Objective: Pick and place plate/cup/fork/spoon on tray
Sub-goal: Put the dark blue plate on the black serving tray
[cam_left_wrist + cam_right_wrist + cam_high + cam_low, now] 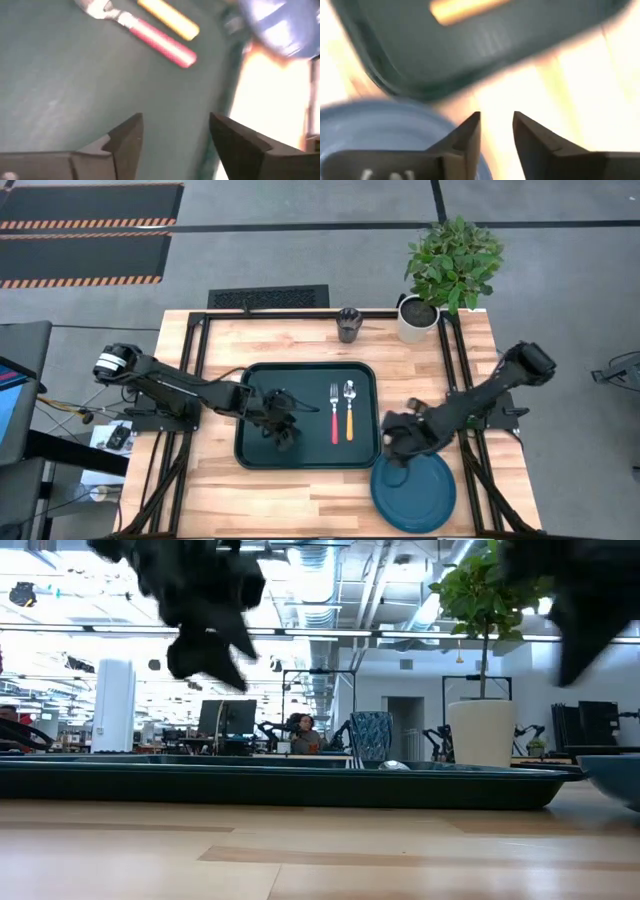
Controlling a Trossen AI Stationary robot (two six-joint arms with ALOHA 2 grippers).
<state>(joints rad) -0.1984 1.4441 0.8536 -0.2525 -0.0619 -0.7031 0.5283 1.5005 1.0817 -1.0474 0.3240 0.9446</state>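
The dark green tray (262,450) lies mid-table. The red-handled fork (334,420) and the orange-handled spoon (349,418) lie side by side on its right half. The blue plate (413,492) lies flat on the table by the tray's near right corner. The dark cup (348,325) stands at the far edge. My left gripper (283,427) hovers open and empty over the tray's left half (60,90). My right gripper (398,444) is slightly open over the table between the tray's right edge and the plate's far rim (385,120).
A white pot with a green plant (418,320) stands at the far right corner, next to the cup. Bare wood shows along the near edge left of the plate and on the far side of the tray. The room behind shows desks and a person far off.
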